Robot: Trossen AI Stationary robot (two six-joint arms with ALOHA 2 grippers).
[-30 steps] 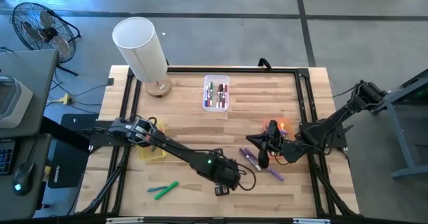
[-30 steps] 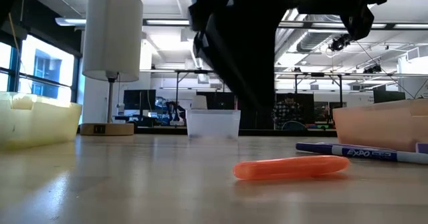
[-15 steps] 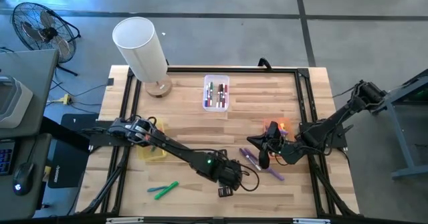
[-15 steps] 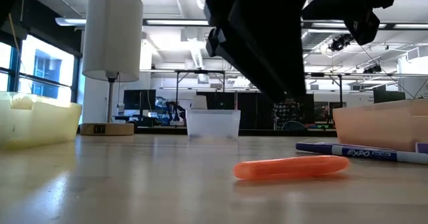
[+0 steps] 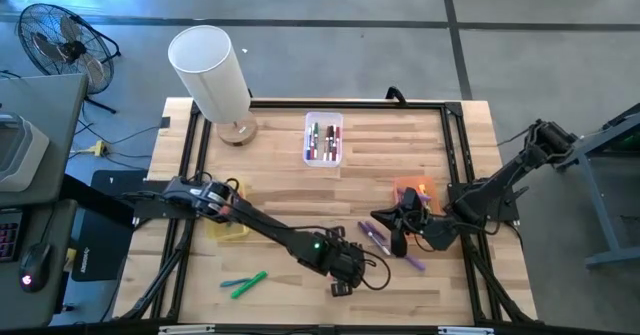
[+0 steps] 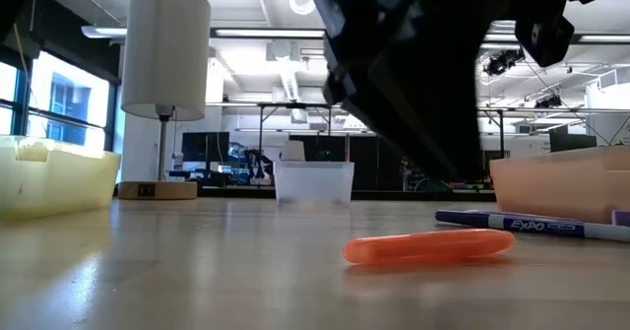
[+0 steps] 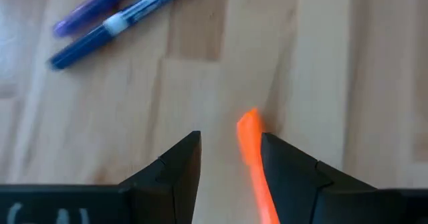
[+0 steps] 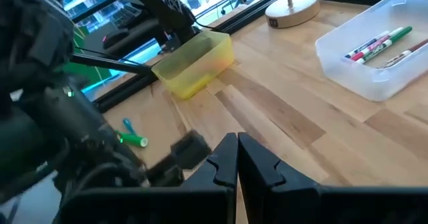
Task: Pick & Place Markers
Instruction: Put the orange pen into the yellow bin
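An orange marker lies flat on the wooden table near its front edge. In the left wrist view this orange marker shows between the open fingers of my left gripper, closer to one finger. My left gripper hangs slanting down above it, and the low view shows a gap between them. My right gripper is shut and hovers above two purple and blue markers. The same two markers appear in the left wrist view. A green and a blue marker lie at the front left.
A clear bin holding several markers stands at the back centre. A yellow bin is on the left and an orange bin on the right. A white lamp stands at the back left. A black frame runs round the table.
My left gripper has moved toward the table's near and right edges, sunk lower over the orange marker and tipped further from straight down. Its fingers have stayed open. The markers have not moved.
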